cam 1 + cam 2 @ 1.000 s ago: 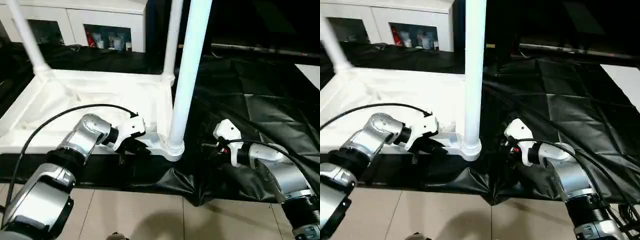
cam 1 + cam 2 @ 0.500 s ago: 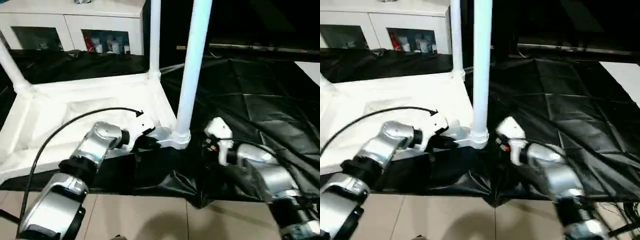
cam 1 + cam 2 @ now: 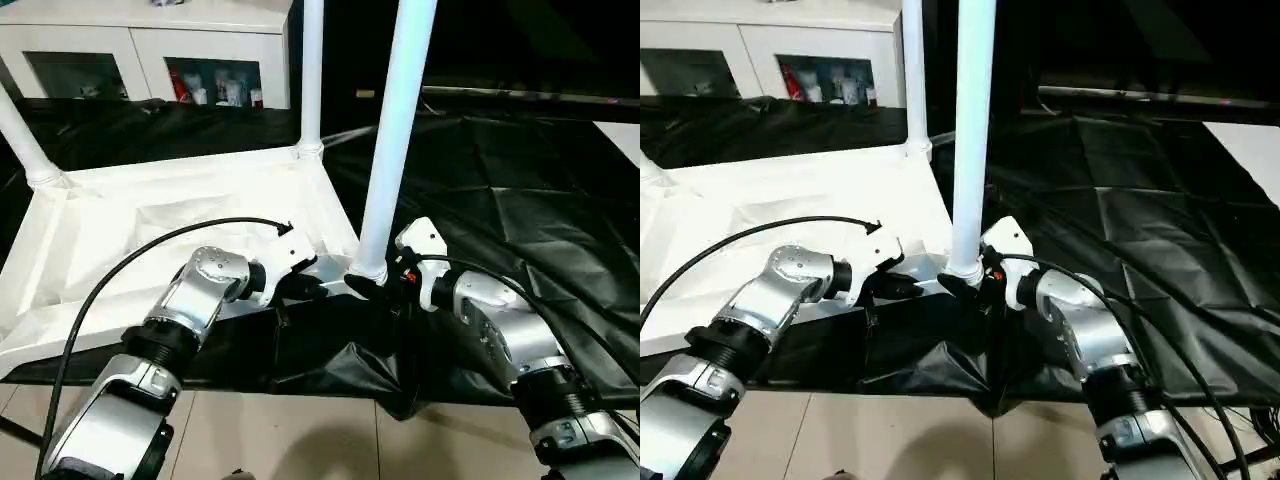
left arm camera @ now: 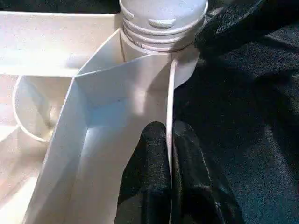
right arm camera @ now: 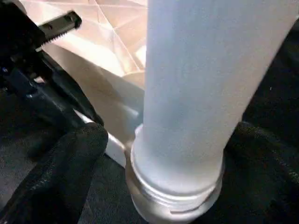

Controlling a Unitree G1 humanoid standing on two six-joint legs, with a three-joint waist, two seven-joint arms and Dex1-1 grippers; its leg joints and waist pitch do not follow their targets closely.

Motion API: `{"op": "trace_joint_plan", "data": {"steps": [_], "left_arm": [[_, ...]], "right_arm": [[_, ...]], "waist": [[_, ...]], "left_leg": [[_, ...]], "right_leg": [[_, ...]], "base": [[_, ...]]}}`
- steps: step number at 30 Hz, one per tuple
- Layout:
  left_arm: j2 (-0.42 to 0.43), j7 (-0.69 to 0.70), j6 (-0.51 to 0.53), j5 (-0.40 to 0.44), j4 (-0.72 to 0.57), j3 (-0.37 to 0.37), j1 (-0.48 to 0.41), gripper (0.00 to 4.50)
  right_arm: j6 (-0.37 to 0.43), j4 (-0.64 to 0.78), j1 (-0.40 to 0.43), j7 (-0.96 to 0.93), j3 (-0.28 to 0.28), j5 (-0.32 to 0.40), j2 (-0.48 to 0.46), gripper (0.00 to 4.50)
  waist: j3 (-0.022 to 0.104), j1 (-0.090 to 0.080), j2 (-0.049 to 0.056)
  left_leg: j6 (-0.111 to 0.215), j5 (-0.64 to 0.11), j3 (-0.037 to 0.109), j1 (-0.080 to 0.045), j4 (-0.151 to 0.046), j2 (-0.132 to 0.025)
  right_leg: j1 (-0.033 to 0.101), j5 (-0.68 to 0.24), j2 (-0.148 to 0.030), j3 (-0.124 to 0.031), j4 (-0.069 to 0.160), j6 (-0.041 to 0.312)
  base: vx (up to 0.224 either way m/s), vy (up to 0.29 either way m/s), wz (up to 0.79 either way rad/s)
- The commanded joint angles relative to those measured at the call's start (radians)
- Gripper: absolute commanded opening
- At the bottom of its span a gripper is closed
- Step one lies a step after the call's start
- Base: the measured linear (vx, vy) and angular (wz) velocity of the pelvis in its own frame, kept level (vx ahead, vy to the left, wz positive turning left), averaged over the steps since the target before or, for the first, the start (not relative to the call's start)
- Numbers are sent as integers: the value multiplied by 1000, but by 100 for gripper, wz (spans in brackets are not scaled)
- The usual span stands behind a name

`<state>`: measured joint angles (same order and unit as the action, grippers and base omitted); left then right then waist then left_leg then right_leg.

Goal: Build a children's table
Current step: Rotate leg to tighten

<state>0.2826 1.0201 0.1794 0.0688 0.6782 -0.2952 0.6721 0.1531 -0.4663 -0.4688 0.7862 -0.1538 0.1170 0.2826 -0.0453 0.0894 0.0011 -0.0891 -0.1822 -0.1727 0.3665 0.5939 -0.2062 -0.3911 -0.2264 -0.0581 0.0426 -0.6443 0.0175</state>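
Right end effector (image 5: 154, 154) is spread wide, one finger (image 5: 60, 163) on each side of the base of the near leg (image 3: 392, 150), straddling it just above the threaded collar where it enters the corner socket (image 3: 362, 283); fingers look close to the tube, contact not certain. Leg's long axis runs straight up from the socket, so the fingers flank it crosswise, low at its foot. Left end effector (image 4: 169, 158) is pressed together, pinching the thin side wall of the table top (image 3: 150, 230) just beside that same corner, one finger (image 4: 149, 154) inside the rim, one outside. Table top lies upside down, ribbed underside up, on the black sheet (image 3: 520, 200) covering the surface. Two more legs stand upright in the far sockets: far leg (image 3: 311, 70) and left leg (image 3: 25, 145). Right arm is the nearer to the near leg; left arm steadies the top. Likely next: closing on the leg to turn or seat it, judging by the straddle.
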Motion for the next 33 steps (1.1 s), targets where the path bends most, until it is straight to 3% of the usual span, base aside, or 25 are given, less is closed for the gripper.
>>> {"op": "trace_joint_plan", "data": {"steps": [1, 4, 6, 13, 18, 26, 27, 33], "left_arm": [[-22, -12, 10, -26, 25, 1, -44, 0], [-22, -11, 13, -23, 21, 3, -47, 0], [-22, -13, 14, -20, 19, 5, -49, 0], [-19, -7, 19, -18, 9, 4, -57, 0], [-16, -2, 21, -15, 7, 4, -59, 0], [-18, -20, 30, -17, 11, 16, -56, 0], [-47, -87, 40, -6, 46, 27, -33, 0], [-157, -298, 36, -15, 206, 92, 74, 0]], "right_arm": [[-18, -22, -18, -3, 12, -1, -4, 417], [-36, -53, -26, -12, 14, -7, -11, 409], [-55, -78, -33, -21, 17, -11, -16, 379], [-88, -118, -46, -30, 28, -3, -34, 325], [-103, -140, -51, -28, 27, -4, -39, 277], [-116, -172, -50, -69, 44, -3, -66, 268], [-107, -208, -53, -220, 74, -18, -116, 268], [-102, -302, -69, -593, 127, -61, -252, 263]], "waist": [[57, 3, -23], [56, 3, -23], [56, 2, -23], [58, 3, -24], [55, 2, -25], [52, -2, -26], [50, -6, -24], [44, -14, -22]], "left_leg": [[67, -107, 2, -3, -61, -18], [59, -119, 2, -4, -63, -19], [56, -122, 2, -4, -63, -19], [68, -103, 1, -2, -62, -19], [65, -120, 1, -3, -64, -19], [56, -135, 2, -3, -67, -20], [49, -142, 1, -3, -69, -20], [1, -211, 2, -16, -77, -15]], "right_leg": [[51, -60, -76, -41, 84, 195], [50, -104, -77, -42, 88, 184], [49, -112, -77, -42, 88, 184], [50, -59, -76, -42, 83, 193], [49, -94, -77, -42, 87, 191], [45, -137, -77, -43, 91, 181], [41, -156, -78, -44, 94, 178], [32, -288, -76, -47, 112, 145]], "base": [[0, 0, 0], [0, 0, 0], [0, 0, 0], [0, 0, 0], [0, 0, 0], [0, 0, 0], [0, 0, 0], [0, 0, 0]]}}
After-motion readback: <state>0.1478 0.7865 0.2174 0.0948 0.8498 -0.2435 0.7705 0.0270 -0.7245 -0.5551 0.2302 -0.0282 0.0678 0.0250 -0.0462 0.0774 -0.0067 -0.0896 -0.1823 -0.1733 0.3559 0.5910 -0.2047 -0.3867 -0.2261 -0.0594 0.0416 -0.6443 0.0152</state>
